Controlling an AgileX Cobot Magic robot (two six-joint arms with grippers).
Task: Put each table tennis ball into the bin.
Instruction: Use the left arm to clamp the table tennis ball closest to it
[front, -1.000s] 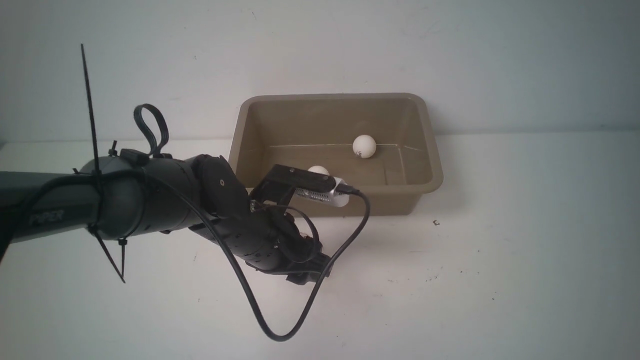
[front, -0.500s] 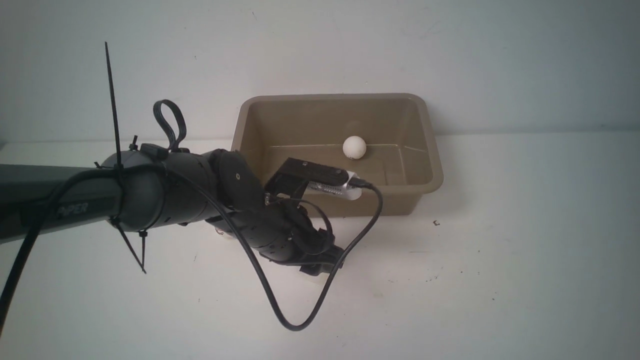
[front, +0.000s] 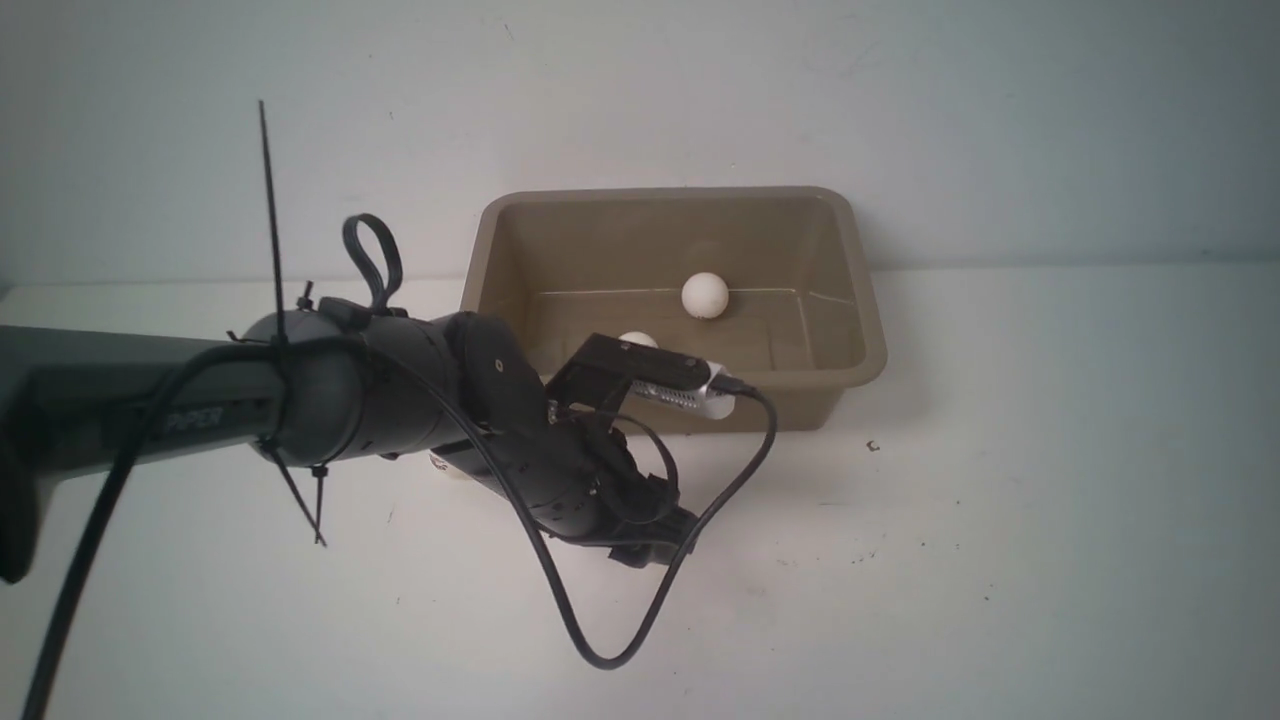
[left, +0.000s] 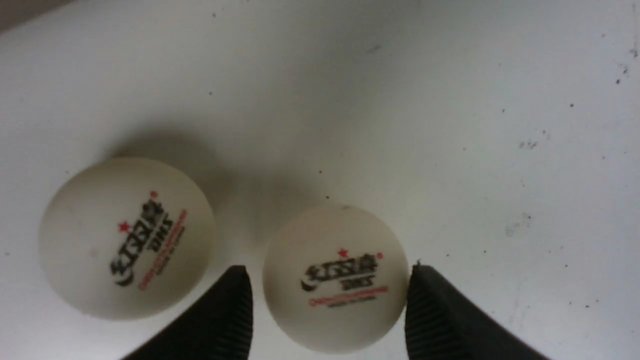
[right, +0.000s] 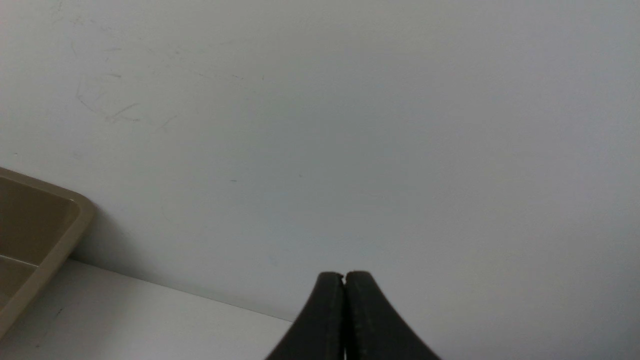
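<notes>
In the left wrist view a white table tennis ball (left: 334, 295) with a dark and red logo lies on the white table between the fingers of my left gripper (left: 330, 272). The gripper is open, with a thin gap showing beside one finger. A second ball (left: 127, 237) lies just outside the fingers. In the front view my left arm hides both balls, and the left gripper (front: 645, 550) points down in front of the bin (front: 870, 340). One ball (front: 705, 295) rests in the taupe bin; another ball (front: 636, 340) peeks from behind the wrist camera. My right gripper (right: 344, 275) is shut and empty.
The wrist camera's black cable (front: 600, 655) loops down over the table in front of the left arm. The bin stands against the pale back wall (front: 900, 120). A corner of the bin (right: 75, 220) shows in the right wrist view.
My left arm has shifted to the right along the table in front of the bin. The ball in the bin has rolled a little to the left.
</notes>
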